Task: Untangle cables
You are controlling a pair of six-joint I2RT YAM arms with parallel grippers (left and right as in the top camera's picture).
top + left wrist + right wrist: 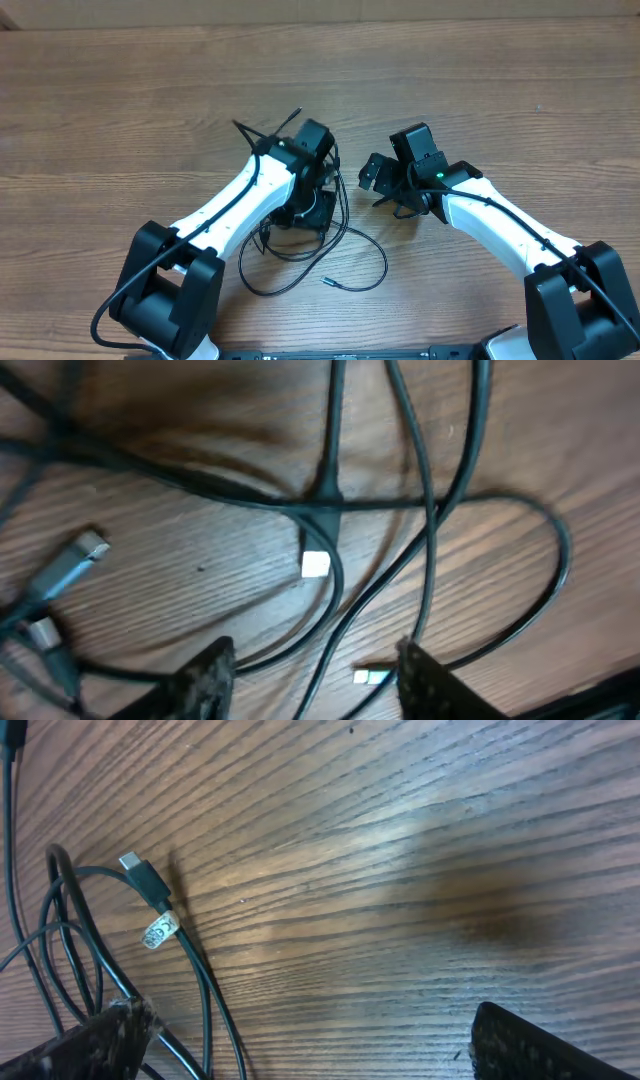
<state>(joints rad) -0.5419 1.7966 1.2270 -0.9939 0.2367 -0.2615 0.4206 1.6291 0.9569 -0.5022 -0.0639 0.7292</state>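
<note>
Several thin black cables (300, 262) lie tangled on the wooden table, with one loose plug end (327, 282) at the front. My left gripper (303, 208) hangs low over the tangle. In the left wrist view it (315, 678) is open, with crossing cables (420, 530) and a silver plug (370, 677) between its fingers; other silver plugs (315, 564) (90, 547) lie beyond. My right gripper (378, 178) is to the right of the tangle. It (310, 1045) is open and empty over bare wood, beside a looped cable (190, 960) with a plug (135, 866) and a white label (160, 930).
The wooden table (120, 90) stretches around the tangle. The two arm bases (165, 290) (585, 300) stand at the front corners, with thicker black cables running along the white arms.
</note>
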